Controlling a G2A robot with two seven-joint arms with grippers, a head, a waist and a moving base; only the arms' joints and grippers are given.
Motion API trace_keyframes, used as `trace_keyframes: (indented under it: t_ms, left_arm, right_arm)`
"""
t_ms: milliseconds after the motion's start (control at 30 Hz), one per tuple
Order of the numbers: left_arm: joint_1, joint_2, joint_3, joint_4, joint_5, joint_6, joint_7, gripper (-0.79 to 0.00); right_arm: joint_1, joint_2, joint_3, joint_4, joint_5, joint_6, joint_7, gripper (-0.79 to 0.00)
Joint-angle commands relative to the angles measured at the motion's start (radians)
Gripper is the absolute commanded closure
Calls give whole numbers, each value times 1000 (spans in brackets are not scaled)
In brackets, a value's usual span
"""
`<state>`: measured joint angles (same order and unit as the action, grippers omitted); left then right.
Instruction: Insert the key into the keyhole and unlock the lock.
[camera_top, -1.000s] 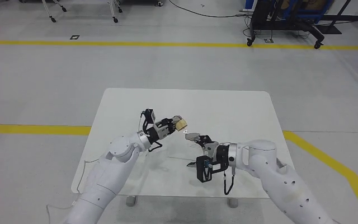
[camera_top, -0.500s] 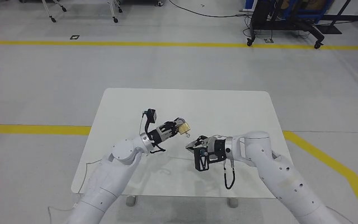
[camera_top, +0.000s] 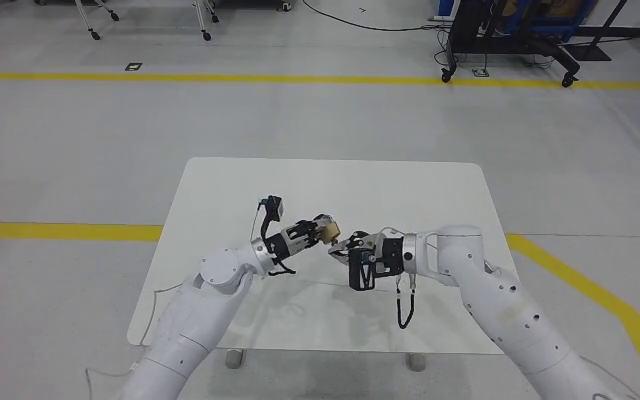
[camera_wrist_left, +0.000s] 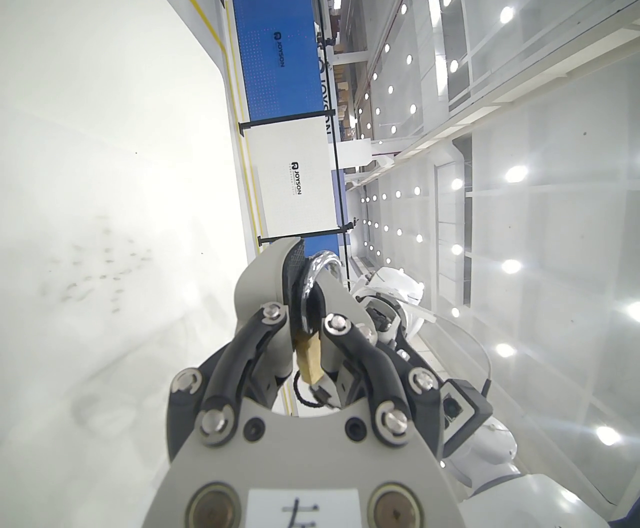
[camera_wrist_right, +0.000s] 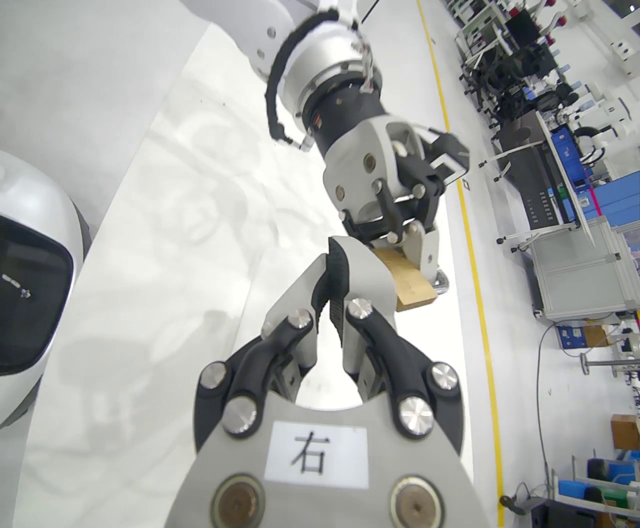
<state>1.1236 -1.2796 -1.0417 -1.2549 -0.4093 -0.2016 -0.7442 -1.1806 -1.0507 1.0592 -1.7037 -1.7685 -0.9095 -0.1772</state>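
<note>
Turning stage, with the key already in the lock. My left tool (camera_top: 318, 233) holds the lock (camera_top: 326, 231) above the desk (camera_top: 420, 190). Its fingers are pressed onto the lock's shackle end, and the silver shackle (camera_wrist_left: 320, 264) curves out just past the fingertips. The brass body (camera_wrist_right: 407, 285) juts free of the grip towards my right tool (camera_top: 347, 250). The right tool sits just beside the lock, tip close to the brass but, as far as I can judge, not touching. Its pads (camera_wrist_right: 330, 280) are pressed together; whether the key lies pinched between them I cannot tell, since anything that thin is hidden by the fingers. I judge that the lock's long axis, shackle to base, runs roughly along the line joining the two tools. The base end faces the right tool and the shackle points away from it, on the far side of the left tool's fingers. The keyhole face itself is turned out of my sight. The next move, in my judgement, calls for fine work. The right tool's tip must grip the head of the key, whose blade is already in the lock along its long axis. A twist about that axis follows. Throughout, the left tool must grip firmly enough that the lock does not swivel on its shackle.
</note>
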Motion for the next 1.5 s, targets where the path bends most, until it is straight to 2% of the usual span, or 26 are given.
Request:
trace_keyframes:
  t_ms: [0,67,133,267,300,400,467,600,1000,1167,1267,1467]
  left_arm:
    - [-5,-3,-4,13,-36,11,0,0]
    - [-11,-6,-10,29,-65,23,23,0]
    - [-17,-11,-11,43,-105,45,43,0]
    - [-31,-19,-4,60,-148,65,48,0]
    - [-33,-21,-2,64,-151,66,51,0]
    - [-38,-25,5,73,-157,65,60,0]
    - [-40,-28,8,78,-161,65,63,0]
    - [-40,-30,4,85,-170,62,62,0]
    - [-35,-32,-11,83,-182,63,48,0]
    - [-34,-34,-11,82,-182,63,42,0]
    - [-32,-34,-14,82,-181,65,42,0]
    - [-29,-35,-19,81,-178,60,37,0]
  right_arm:
    - [-18,6,10,-14,-30,32,-44,-231]
    - [-44,14,25,-31,-74,76,-92,-369]
    - [-77,22,42,-52,-140,140,-113,-422]
    - [-144,33,55,-103,-275,282,-86,-348]
    - [-158,32,53,-115,-294,319,-67,-289]
    - [-188,27,38,-142,-325,417,1,-296]
    - [-200,21,24,-150,-324,476,32,-185]
    - [-201,10,-12,-152,-333,539,60,-219]
    - [-184,-9,-49,-121,-319,586,99,-240]
    - [-178,-15,-63,-116,-325,590,119,-154]
    - [-174,-20,-69,-112,-316,598,133,-15]
    - [-169,-29,-70,-99,-280,609,152,0]
